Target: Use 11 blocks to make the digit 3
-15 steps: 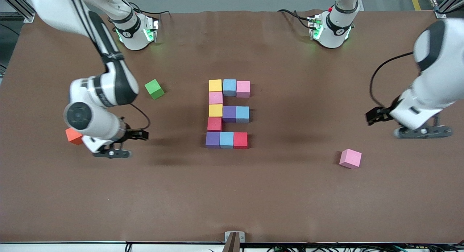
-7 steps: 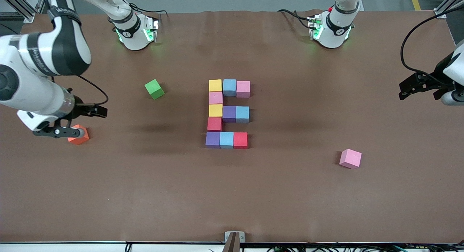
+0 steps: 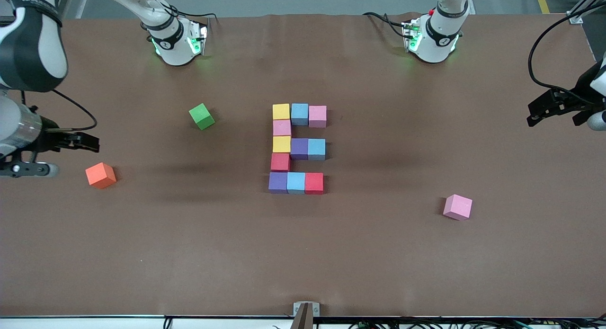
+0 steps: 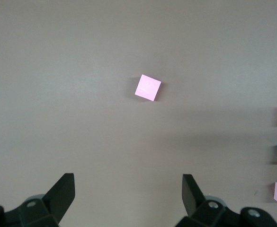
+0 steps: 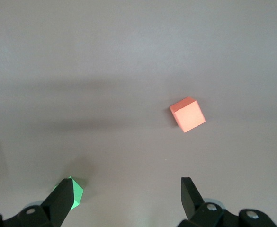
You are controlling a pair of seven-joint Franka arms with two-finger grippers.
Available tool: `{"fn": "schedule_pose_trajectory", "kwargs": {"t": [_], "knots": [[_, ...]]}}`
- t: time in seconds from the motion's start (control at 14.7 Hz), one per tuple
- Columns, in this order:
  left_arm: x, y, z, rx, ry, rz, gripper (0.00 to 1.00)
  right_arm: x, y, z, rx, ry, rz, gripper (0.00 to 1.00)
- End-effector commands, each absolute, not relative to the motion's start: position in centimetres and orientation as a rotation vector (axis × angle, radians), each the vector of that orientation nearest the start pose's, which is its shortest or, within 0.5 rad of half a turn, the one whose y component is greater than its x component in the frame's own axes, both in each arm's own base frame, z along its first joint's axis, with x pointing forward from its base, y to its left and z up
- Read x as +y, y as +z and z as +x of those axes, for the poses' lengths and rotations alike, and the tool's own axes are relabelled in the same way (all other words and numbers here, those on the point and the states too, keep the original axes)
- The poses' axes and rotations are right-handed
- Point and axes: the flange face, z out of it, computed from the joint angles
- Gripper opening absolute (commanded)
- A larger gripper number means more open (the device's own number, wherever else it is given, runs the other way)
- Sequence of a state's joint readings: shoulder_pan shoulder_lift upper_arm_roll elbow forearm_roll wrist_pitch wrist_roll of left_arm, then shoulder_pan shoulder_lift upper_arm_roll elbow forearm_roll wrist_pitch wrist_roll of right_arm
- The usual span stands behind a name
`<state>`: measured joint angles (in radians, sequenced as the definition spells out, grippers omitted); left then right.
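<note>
Blocks form the digit 3 mid-table: 11 touching cubes, 3 bars joined by single cubes. 1 spare pink cube lies toward the left arm's end; the left wrist view shows it under the spread-fingered left gripper. The right gripper, also spread and empty, overlooks the orange cube and green cube.

Digit 3: eleven matte foam cubes, touching, flat on counter mid-table, reads as E from front camera. Farthest bar: yellow, light blue, pink. Single pink link beneath yellow. Middle bar: yellow, purple, light blue. Single red link. Nearest bar: purple, light blue, red. Spine of links on side toward right arm's end. All cubes squared, aligned, none stacked.
</note>
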<state>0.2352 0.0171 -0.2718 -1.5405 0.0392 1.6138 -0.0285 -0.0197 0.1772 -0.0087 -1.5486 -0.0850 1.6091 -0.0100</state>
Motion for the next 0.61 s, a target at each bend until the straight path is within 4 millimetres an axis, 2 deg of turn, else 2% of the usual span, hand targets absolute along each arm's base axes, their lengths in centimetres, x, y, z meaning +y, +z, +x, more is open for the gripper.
{"fn": "schedule_pose_trajectory", "kwargs": {"t": [0.0, 0.2, 0.55], "knots": [[-1.8, 64.0, 55.7, 0.043, -0.092, -3.122, 1.0, -4.0, 55.8, 60.2, 0.042, 0.168, -3.219, 1.0], [-2.0, 64.1, 55.6, 0.046, -0.094, -3.123, 1.0, -5.8, 55.8, 60.0, 0.092, 0.176, -3.209, 1.0], [-1.7, 64.6, 55.4, 0.029, -0.108, -3.124, 1.0, -5.4, 56.0, 60.8, 0.095, 0.153, -3.163, 1.0]]}}
